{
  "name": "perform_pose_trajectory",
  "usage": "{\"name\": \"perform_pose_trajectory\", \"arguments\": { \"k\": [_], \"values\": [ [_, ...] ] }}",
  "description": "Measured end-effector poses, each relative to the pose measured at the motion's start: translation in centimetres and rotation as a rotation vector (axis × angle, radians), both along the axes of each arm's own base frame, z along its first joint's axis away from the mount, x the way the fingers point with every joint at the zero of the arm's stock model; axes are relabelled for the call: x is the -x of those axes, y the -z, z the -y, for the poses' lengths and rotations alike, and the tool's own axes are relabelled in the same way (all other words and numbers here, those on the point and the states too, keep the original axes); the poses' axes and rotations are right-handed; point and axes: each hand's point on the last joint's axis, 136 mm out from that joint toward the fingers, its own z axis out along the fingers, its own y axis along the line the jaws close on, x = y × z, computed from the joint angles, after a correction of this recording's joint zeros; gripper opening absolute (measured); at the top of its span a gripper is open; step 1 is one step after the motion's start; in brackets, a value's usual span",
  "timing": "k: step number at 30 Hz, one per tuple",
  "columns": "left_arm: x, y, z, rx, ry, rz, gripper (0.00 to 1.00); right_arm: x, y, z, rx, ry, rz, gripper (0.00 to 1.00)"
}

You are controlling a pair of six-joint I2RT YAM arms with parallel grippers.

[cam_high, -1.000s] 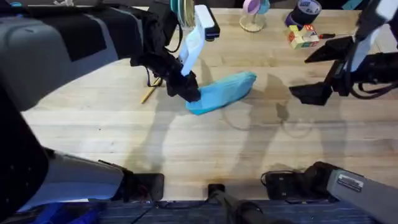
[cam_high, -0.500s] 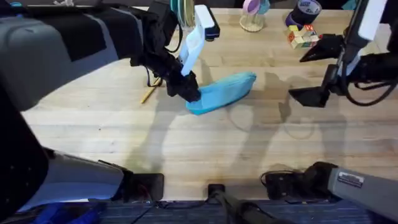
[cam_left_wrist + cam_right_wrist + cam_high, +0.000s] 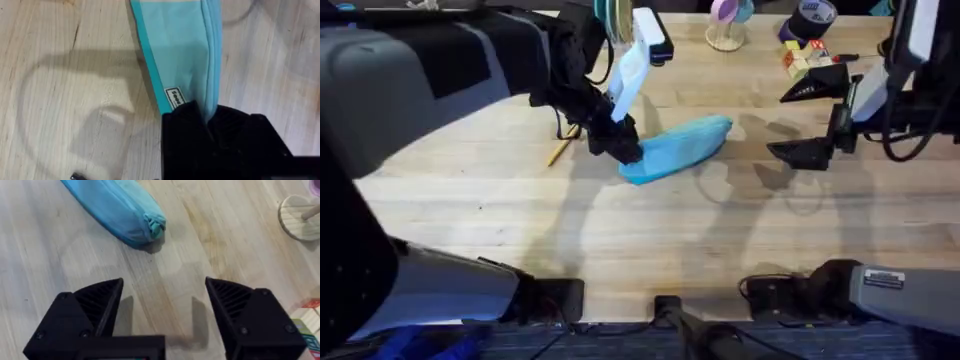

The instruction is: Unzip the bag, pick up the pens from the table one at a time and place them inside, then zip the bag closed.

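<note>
The light blue bag [image 3: 678, 148] lies slanted on the table [image 3: 620, 230] near the middle. My left gripper [image 3: 625, 150] is shut on the bag's left end; the left wrist view shows its black fingers [image 3: 187, 125] clamped on the blue fabric [image 3: 180, 55]. One yellow-orange pen [image 3: 559, 151] lies left of the bag, partly hidden by the left arm. To the right of the bag, apart from it, my right gripper [image 3: 810, 120] hangs open with nothing between its fingers. The right wrist view shows the bag's right end [image 3: 125, 210] beyond the wide-spread fingers [image 3: 95, 300].
At the table's far edge stand a pale wooden holder [image 3: 725, 35], a roll of dark tape [image 3: 813, 15] and a coloured block [image 3: 807, 58]. The left arm's large body covers the left side of the overhead view.
My right gripper has moved left toward the bag. The left gripper and the bag have stayed still.
</note>
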Motion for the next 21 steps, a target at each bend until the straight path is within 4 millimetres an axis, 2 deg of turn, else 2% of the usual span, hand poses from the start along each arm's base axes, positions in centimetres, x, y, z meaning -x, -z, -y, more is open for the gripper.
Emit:
{"name": "perform_pose_trajectory", "arguments": {
  "k": [12, 21],
  "values": [
    [-0.1, 0.0, 0.0, 0.001, 0.000, 0.006, 0.044, -0.2, -0.1, -0.3, -0.026, 0.015, -0.015, 0.995],
    [-0.2, 0.0, 0.0, 0.000, 0.000, 0.007, 0.044, -0.2, -0.4, -1.8, -0.047, -0.028, -0.008, 0.996]
  ]
}}
